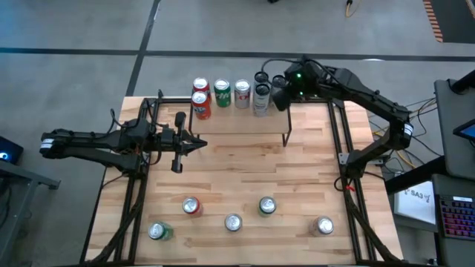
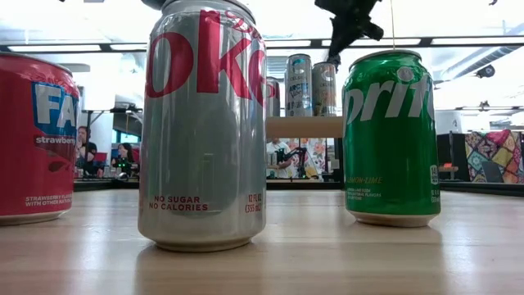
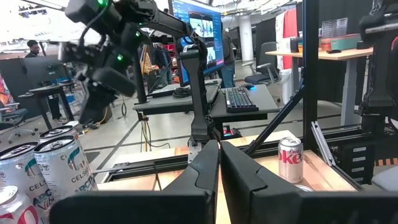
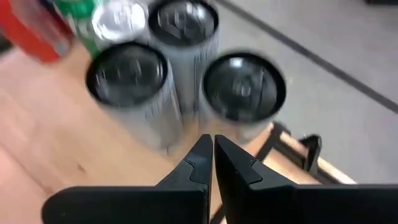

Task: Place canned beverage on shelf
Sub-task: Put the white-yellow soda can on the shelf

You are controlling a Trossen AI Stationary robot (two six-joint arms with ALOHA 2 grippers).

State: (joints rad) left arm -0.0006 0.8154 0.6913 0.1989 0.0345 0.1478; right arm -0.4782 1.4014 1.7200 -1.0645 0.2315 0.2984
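Standing in a row along the shelf [image 1: 245, 126] are several cans [image 1: 222, 93], presumably already delivered, while five cans [image 1: 232, 222] are left on the tabletop before it. Above its right end the right gripper [image 1: 282, 99] is held shut and empty; the left gripper [image 1: 194, 143], likewise pinched shut, is parked in front of the shelf's left end.

Place: a robotics lab or test workspace inside an open-plan office.
Floor: bare grey concrete floor [image 1: 223, 30] with dark taped lines.
Work surface: light-wood plank bench [image 1: 245, 185] in a black metal frame, with two dark robot arms mounted at its sides.
Equipment: large lit computer monitor [image 3: 202, 28], black keyboard [image 3: 241, 99] on a grey desk, loose cables.
Background: people [image 2: 84, 147] seated at desks under long ceiling strip lights [image 2: 467, 41].
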